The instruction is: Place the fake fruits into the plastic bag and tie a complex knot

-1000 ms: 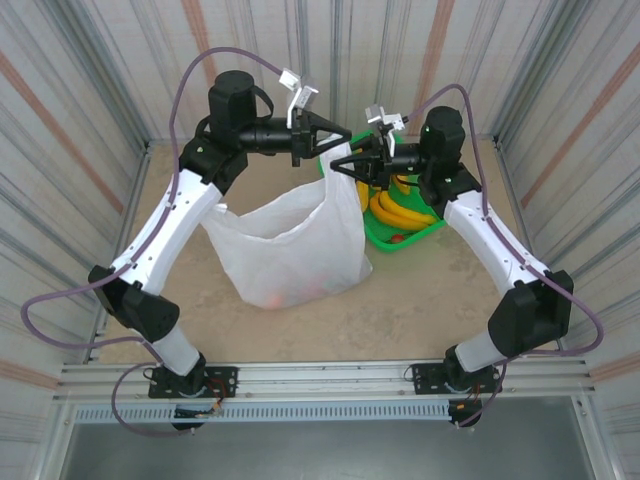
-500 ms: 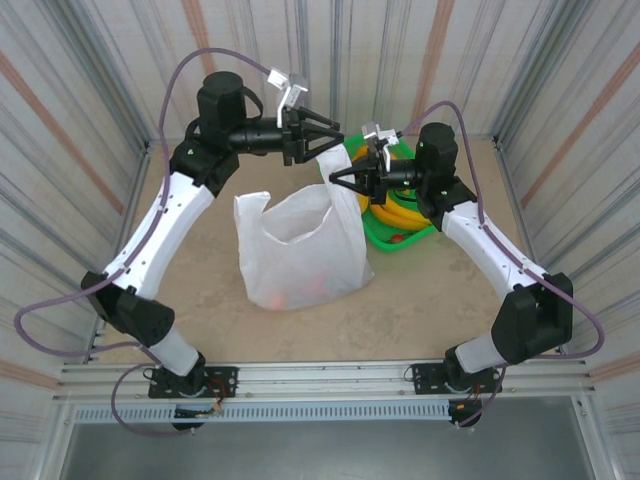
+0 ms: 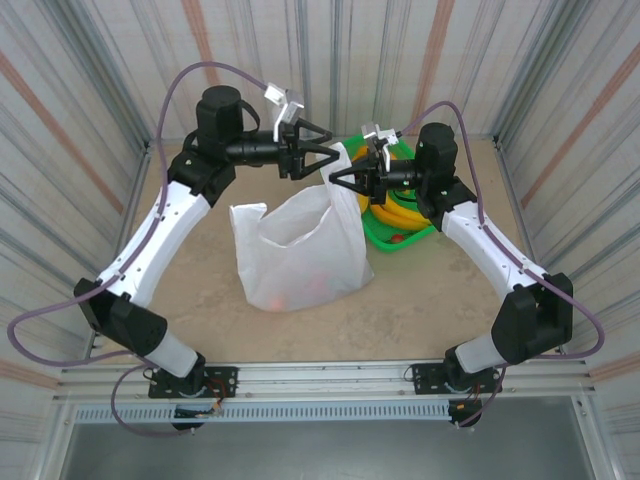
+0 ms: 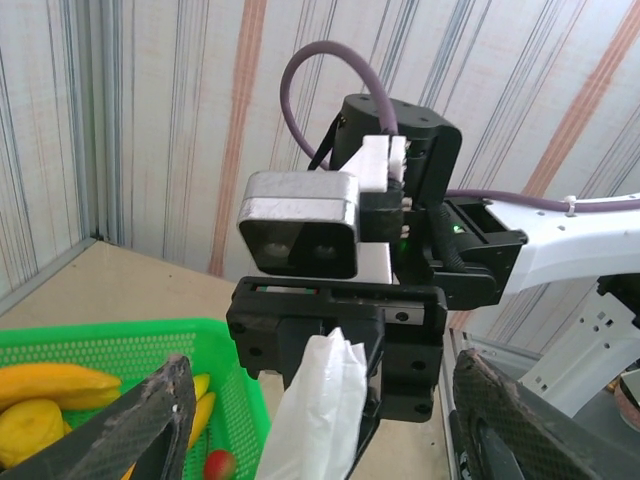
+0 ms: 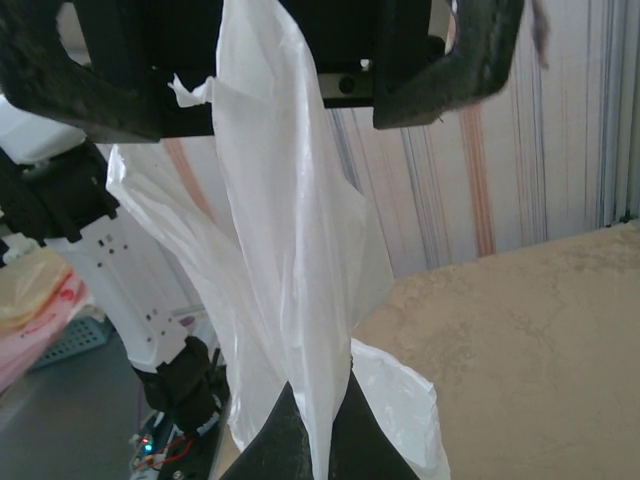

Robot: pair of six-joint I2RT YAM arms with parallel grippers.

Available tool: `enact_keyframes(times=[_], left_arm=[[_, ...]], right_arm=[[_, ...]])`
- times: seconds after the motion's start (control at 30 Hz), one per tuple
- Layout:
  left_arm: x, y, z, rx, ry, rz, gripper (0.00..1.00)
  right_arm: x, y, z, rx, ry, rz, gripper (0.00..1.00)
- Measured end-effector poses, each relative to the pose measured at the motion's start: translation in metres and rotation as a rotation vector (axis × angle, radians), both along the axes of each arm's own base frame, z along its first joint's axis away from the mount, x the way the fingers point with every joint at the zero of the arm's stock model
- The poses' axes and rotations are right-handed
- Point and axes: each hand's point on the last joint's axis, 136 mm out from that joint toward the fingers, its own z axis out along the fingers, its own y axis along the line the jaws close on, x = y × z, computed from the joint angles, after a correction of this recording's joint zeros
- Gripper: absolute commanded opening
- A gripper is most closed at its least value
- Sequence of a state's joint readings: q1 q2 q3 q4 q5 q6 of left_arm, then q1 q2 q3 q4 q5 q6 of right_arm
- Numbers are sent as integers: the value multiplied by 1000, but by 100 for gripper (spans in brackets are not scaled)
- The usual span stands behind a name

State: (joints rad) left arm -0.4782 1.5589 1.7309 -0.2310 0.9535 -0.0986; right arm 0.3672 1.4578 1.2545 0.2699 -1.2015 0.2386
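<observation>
Corrugated walls ring the tan table (image 3: 430, 300), where the bag (image 3: 300, 245) stands mid-surface, fruit (image 3: 300, 292) glowing orange inside. My right gripper (image 3: 335, 181) pinches one handle (image 5: 300, 250) high; my left gripper (image 3: 328, 152) gapes, holding nothing. Best now: close the left on the top end of that handle, keeping it taut. Right wrist view shows the pinch; left wrist view shows bananas (image 4: 45, 385) in the basket (image 4: 130, 345) near the far right corner.

Plastic bag (image 3: 300, 250) and green basket (image 3: 405, 242) block the centre.
</observation>
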Motion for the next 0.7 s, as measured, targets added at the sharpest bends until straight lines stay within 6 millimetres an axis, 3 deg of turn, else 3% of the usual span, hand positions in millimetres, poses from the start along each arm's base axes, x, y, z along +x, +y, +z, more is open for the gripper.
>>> enact_keyframes(times=[0.1,0.17,0.23,0.37,0.57,0.6,0.7], left_arm=[[0,-6,-6,8,-4,-15,56],[-1,-10,-8,14,-8,-25,46],[-3,-12,-10,19,-17,-31,26],[-3,-13,-11,27,-44,-30,7],[-4,-12,-13,43,-33,-27,0],[-4,-12,-10,42,-34,-27,0],[-6,-11,0,34,-42,-29,0]], right_arm=[[0,0,0,0,12,-1,0],[0,0,1,3,12,-1,0],[1,0,2,5,10,-3,4],[1,0,3,8,23,-7,23],[5,-7,2,-4,17,-40,65],[6,-8,2,-9,10,-47,70],[4,-5,6,-28,-18,-55,72]])
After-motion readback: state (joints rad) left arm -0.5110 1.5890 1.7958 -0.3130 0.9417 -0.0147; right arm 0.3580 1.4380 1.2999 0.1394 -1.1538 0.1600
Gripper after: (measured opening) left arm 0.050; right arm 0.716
